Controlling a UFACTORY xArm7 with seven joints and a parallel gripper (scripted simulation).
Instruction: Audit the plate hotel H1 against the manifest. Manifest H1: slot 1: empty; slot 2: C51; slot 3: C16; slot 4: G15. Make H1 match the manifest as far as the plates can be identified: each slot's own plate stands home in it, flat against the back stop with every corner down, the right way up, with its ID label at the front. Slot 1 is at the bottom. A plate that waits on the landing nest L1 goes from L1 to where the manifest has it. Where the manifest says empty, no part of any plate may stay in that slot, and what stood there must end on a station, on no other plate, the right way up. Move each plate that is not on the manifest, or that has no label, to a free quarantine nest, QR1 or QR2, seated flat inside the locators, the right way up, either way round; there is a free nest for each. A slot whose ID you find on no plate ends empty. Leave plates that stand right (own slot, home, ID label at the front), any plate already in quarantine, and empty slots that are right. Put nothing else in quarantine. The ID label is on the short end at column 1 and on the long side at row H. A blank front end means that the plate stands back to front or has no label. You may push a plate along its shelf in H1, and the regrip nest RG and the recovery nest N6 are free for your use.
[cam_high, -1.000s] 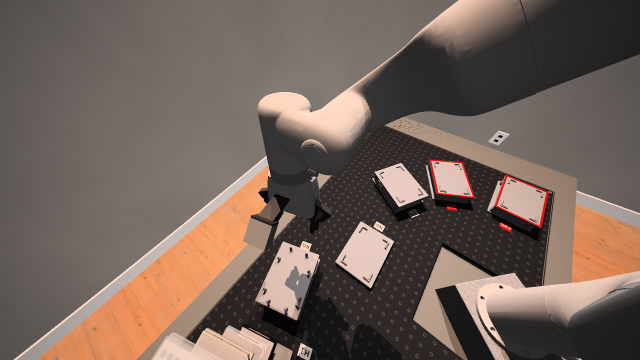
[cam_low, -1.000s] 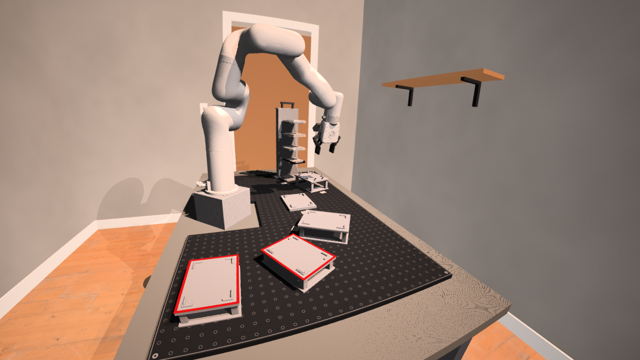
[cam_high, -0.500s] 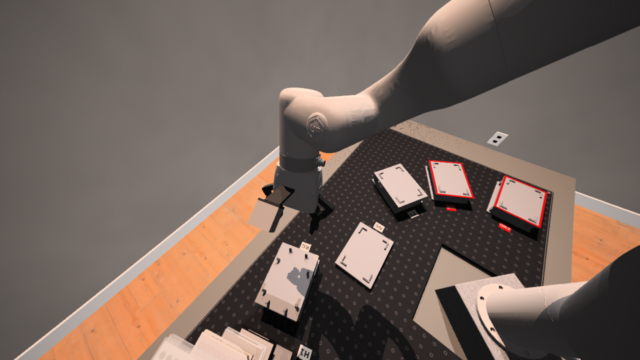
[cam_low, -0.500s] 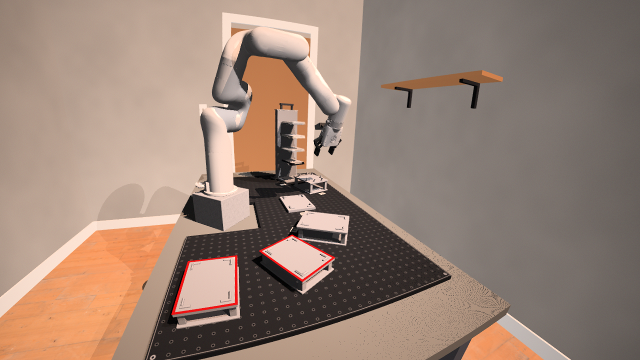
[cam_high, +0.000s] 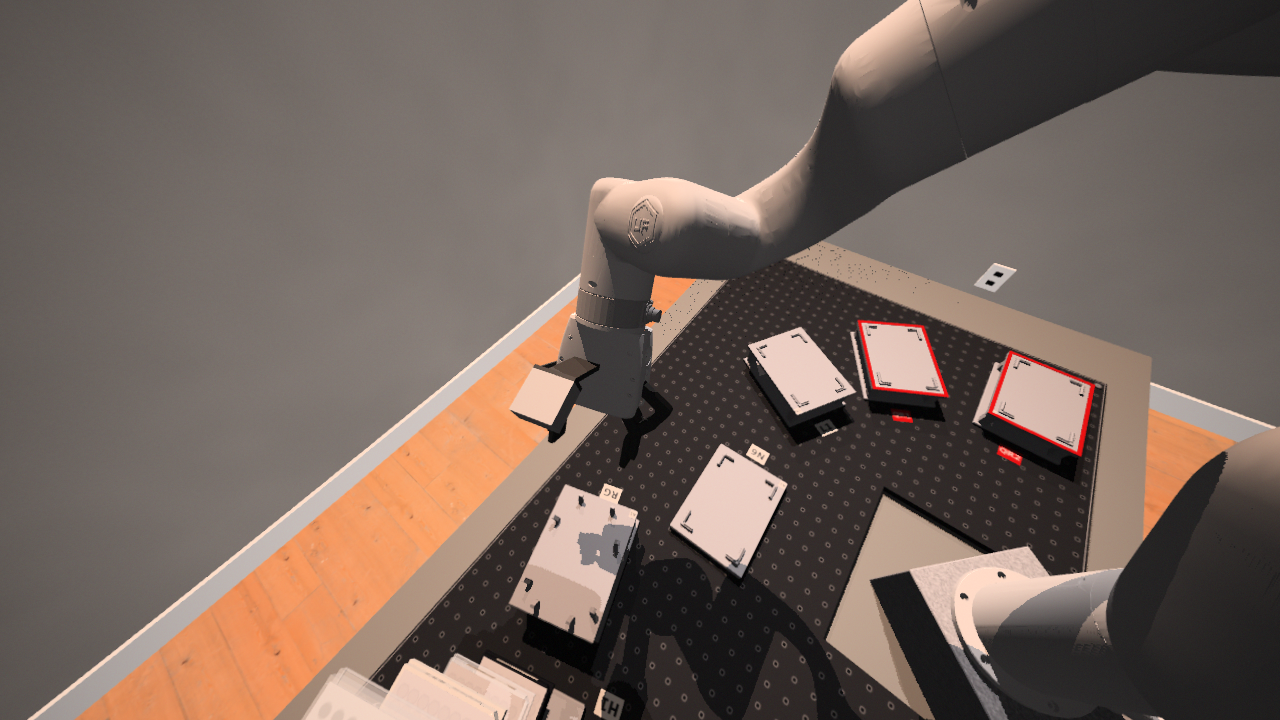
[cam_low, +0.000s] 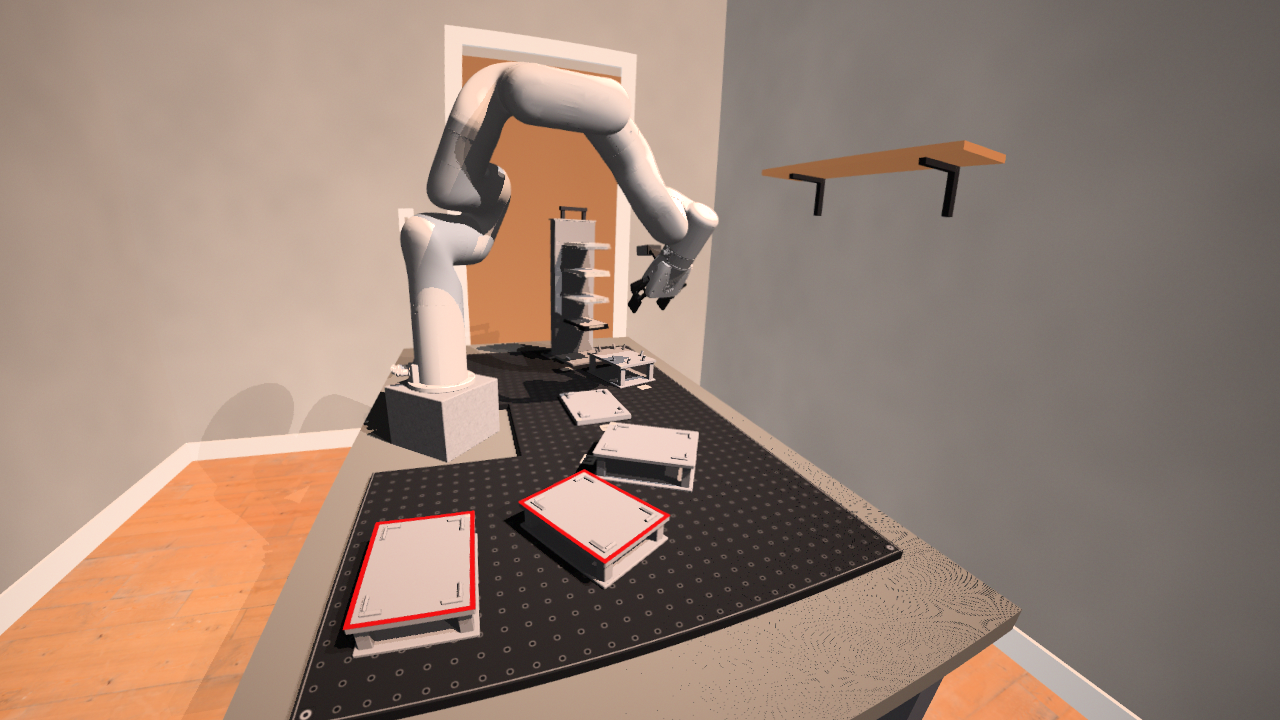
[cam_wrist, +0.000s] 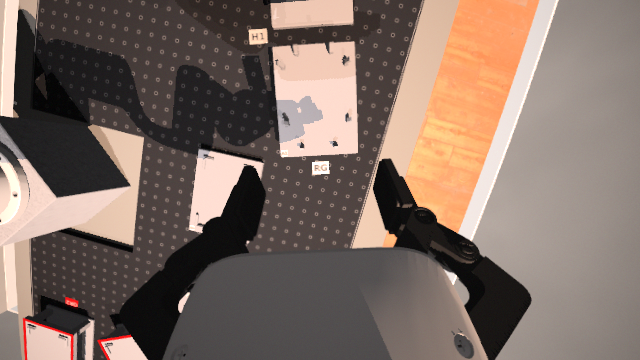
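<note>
In the exterior view, lower left of the frame, a red-bordered quarantine nest (cam_low: 413, 568) sits on the black perforated mat (cam_low: 760, 528). Nothing rests on its top plate. Just right of it, lower centre, a second red-bordered nest (cam_low: 593, 514) stands turned at an angle, likewise bare on top. Above that, mid-frame, is a raised plain nest (cam_low: 646, 445), and beyond it the low flat nest N6 (cam_low: 594, 405). Further back, the regrip nest RG (cam_low: 623, 362) stands on its legs near the table's right edge.

At centre, in front of the orange doorway, stands the plate hotel H1 (cam_low: 562, 268), a tall grey tower with four shelves. Plates in its slots are too small to read here, and no labels can be made out. In the top view only its upper edge (cam_high: 429, 689) shows at the bottom of the frame.

Right of the hotel, the gripper (cam_low: 650, 300) hangs in the air above the table's far right edge, well above RG, its fingers pointing down and tilted. In the wrist view the two black fingers stand spread fully apart with nothing between them. RG's label (cam_wrist: 320, 168) lies between and beyond them, the H1 label (cam_wrist: 258, 36) at top centre.
</note>
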